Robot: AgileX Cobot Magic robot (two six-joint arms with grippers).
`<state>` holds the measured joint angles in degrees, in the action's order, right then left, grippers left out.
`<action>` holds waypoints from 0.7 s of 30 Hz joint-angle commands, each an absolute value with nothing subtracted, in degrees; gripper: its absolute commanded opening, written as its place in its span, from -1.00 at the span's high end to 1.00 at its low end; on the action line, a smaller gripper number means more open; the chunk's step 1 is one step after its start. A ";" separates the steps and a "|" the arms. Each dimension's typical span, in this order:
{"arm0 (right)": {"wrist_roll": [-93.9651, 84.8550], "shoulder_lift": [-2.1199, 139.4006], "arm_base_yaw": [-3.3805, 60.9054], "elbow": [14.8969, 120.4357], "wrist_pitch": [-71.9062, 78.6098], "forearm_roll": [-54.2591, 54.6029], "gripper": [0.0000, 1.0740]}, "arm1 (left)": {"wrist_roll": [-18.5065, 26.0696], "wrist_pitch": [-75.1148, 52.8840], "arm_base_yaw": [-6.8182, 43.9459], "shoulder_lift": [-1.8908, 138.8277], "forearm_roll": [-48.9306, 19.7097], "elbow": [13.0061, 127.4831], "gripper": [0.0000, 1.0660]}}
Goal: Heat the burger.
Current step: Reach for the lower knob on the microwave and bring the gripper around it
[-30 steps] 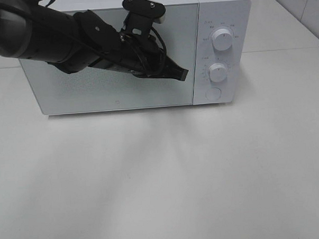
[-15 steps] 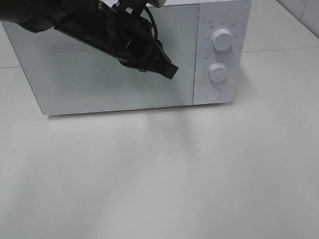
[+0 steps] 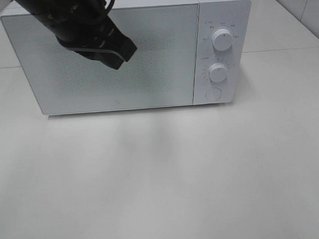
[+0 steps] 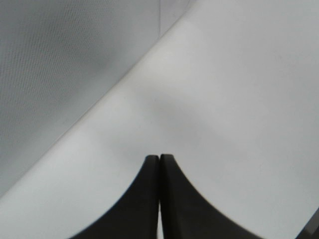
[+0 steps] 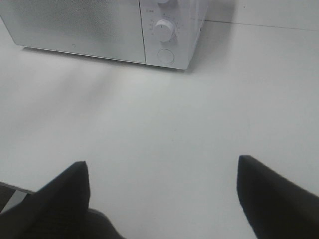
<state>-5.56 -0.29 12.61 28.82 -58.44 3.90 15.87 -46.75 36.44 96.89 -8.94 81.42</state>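
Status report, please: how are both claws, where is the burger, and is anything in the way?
Left claw shut, empty, by microwave. Right claw open, empty, over table. Burger not in sight; microwave closed.

Print around the microwave (image 3: 157, 56) dials (image 3: 221, 39) is too small to read

Your high camera looks steeply down from the near side of the counter (image 3: 167, 177), facing the microwave (image 3: 162, 71) at its far edge. Your left wrist camera sits very close, slanting down past the door (image 4: 60, 64) onto bare counter. Your right wrist camera hangs farther back and low, facing the microwave's front right corner. It shares the lower knob (image 5: 163, 30) with the high view.
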 commanded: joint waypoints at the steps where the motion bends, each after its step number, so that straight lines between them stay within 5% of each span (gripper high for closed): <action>1: -6.02 -1.83 12.66 28.76 -57.70 4.01 -0.42 | 10.94 -51.28 36.21 95.00 -5.10 81.76 1.00; 3: -6.02 -1.83 12.66 28.76 -57.70 4.01 -0.42 | 7.68 -55.81 35.70 93.62 1.03 81.70 1.00; 9: -6.02 -1.83 12.66 28.76 -57.70 4.01 -0.42 | 3.27 -60.39 29.45 93.33 0.63 81.70 1.00; 21: -6.02 -1.83 12.66 28.76 -57.70 4.01 -0.42 | 0.86 -68.35 15.41 88.29 0.80 81.65 1.00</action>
<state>-5.56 -0.29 12.61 28.82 -58.44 3.90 2.06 -67.15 16.90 89.67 0.69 81.42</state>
